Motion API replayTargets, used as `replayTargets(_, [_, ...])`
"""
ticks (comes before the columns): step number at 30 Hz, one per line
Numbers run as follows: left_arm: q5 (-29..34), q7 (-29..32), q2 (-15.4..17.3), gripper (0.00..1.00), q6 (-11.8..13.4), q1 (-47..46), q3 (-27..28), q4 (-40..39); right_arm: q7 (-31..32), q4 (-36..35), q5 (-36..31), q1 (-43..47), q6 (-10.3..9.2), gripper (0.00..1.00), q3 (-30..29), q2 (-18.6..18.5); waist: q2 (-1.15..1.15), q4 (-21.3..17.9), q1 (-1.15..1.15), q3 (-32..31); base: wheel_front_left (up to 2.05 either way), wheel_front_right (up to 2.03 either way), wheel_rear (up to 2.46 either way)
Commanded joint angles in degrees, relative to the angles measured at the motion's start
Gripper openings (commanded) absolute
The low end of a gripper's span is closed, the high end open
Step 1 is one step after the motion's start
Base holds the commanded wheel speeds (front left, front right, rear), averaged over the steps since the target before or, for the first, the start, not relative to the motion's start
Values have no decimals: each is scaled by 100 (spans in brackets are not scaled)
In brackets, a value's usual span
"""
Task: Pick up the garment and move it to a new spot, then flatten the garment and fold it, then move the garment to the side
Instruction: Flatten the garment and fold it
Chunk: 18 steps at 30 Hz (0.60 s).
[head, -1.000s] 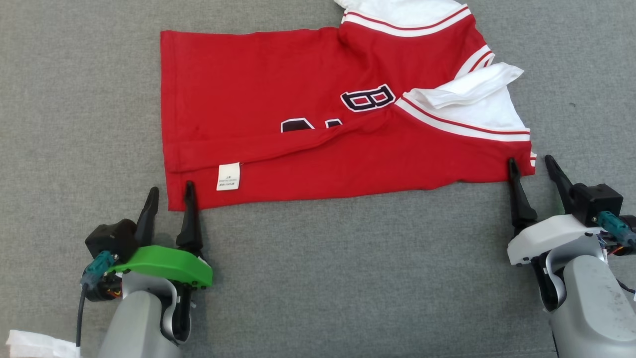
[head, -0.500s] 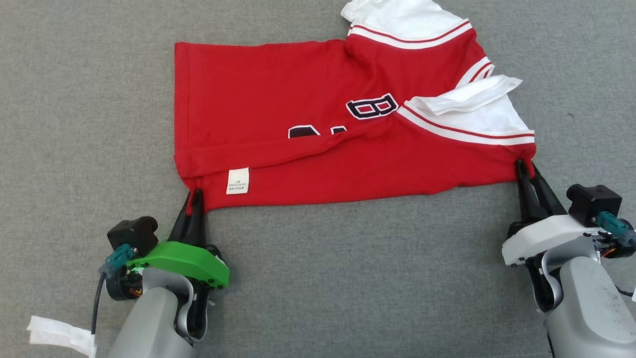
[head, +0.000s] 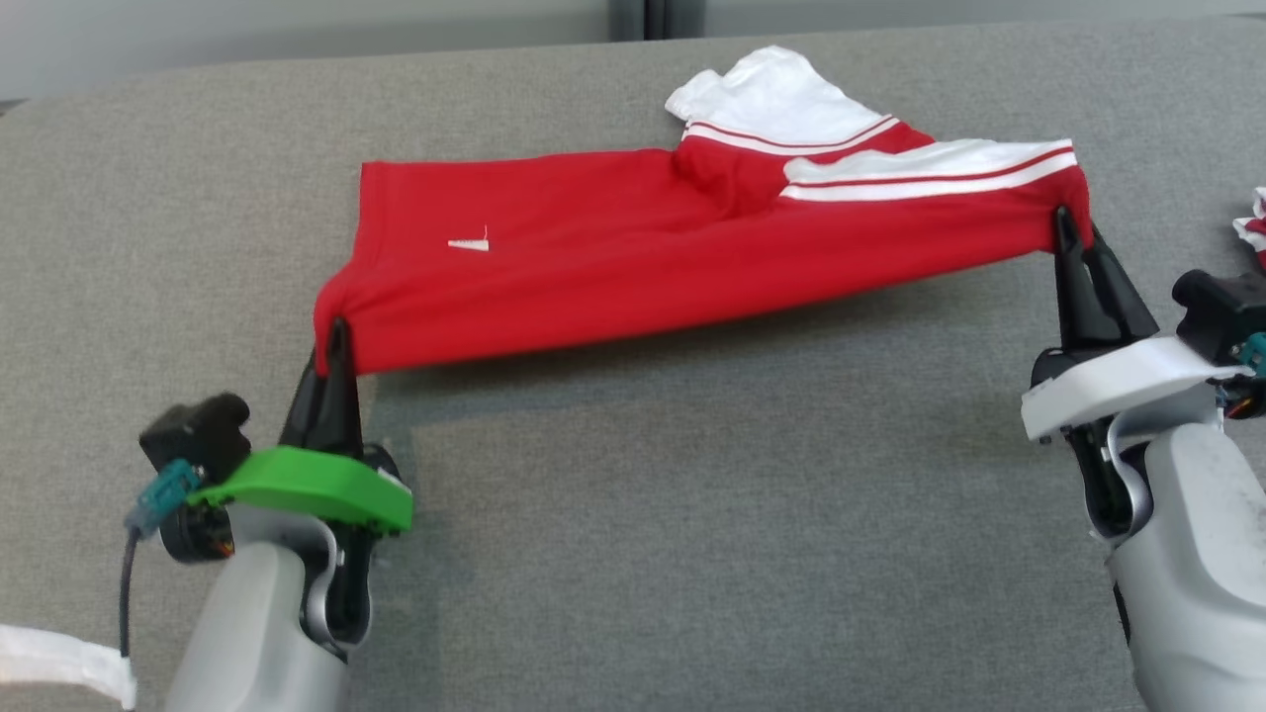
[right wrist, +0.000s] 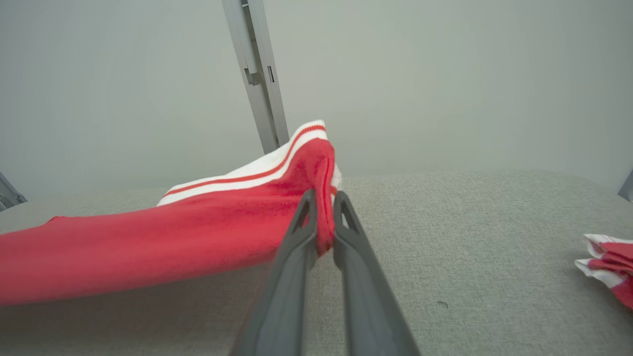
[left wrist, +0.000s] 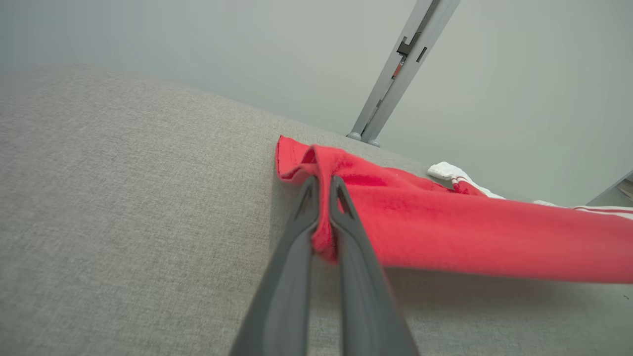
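Lifted clear of the grey counter, the near edge of the garment is now hanging taut between two claws that a second ago were standing open astride its near corners. On the hem side, the left claw is pinching the near-left corner, fingers closed on red cloth. The right claw is clamping the near-right corner beside the striped trim in the same way. Held at both ends, the raised edge is stretching in a straight line. That hold looks chosen to keep the cloth even as the near half is being lifted off the counter. The far half is lying on the counter, with a white sleeve spilling toward the far edge. The block lettering seen earlier is now hiding under the lifted cloth, and the small white tag is showing edge-on. The head camera is also looking higher, taking in the counter's far edge. A second red-and-white bundle is sitting apart at the right edge.
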Motion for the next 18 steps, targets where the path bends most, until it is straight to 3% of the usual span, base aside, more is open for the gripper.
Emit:
replayTargets(1, [45,1,-17,0,-15,281,40,108,0,76,54,229,-12,0,40,-67,0,-66,0,-321,0,0,0])
replayTargets(13, [451,0,-261,0,-2,1916,-31,416,-4,464,205,2091,-17,0,-40,-344,0,-44,0,-767,0,0,0])
replayTargets(14, [494,0,-263,14,-2,1995,-45,372,-4,424,154,2197,-17,6,-74,-343,0,-31,0,-750,0,0,0])
replayTargets(15, [519,0,-264,78,-1,2075,-17,334,-4,391,125,2277,-17,53,-104,-310,0,-23,0,-721,0,0,0])
replayTargets(16, [546,0,-266,100,-1,2094,18,284,-4,358,102,2313,-17,93,-124,-285,0,-21,0,-686,0,0,0])
replayTargets(17, [586,0,-276,100,-2,2090,68,211,-4,315,48,2332,-12,100,-127,-268,0,-19,0,-645,0,0,0])
replayTargets(18, [618,1,-286,100,-2,2082,103,158,-4,286,24,2333,-12,100,-136,-245,0,-16,0,-602,0,0,0])
